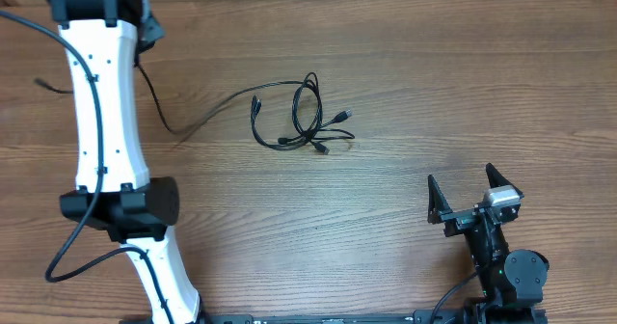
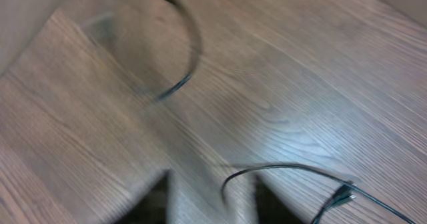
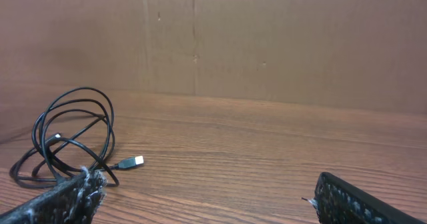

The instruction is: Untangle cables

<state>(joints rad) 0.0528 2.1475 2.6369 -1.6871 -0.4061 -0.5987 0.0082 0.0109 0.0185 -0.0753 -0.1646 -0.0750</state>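
The cables (image 1: 304,121) lie in a loose tangled coil of thin black cords at mid-table. One strand (image 1: 207,112) trails left toward my left arm. In the right wrist view the coil (image 3: 67,137) sits at the left, with a silver-tipped plug (image 3: 131,162) pointing right. My right gripper (image 1: 472,194) is open and empty, well to the right of and nearer than the coil; it also shows in the right wrist view (image 3: 207,197). The left wrist view is blurred. My left gripper (image 2: 210,204) shows its fingers apart, with a cord (image 2: 280,166) between them.
My white left arm (image 1: 101,102) stretches along the table's left side, with its own thicker black wire (image 1: 67,252) looping beside it. A brown wall (image 3: 267,44) stands behind the table's far edge. Wood tabletop (image 1: 405,83) surrounds the coil.
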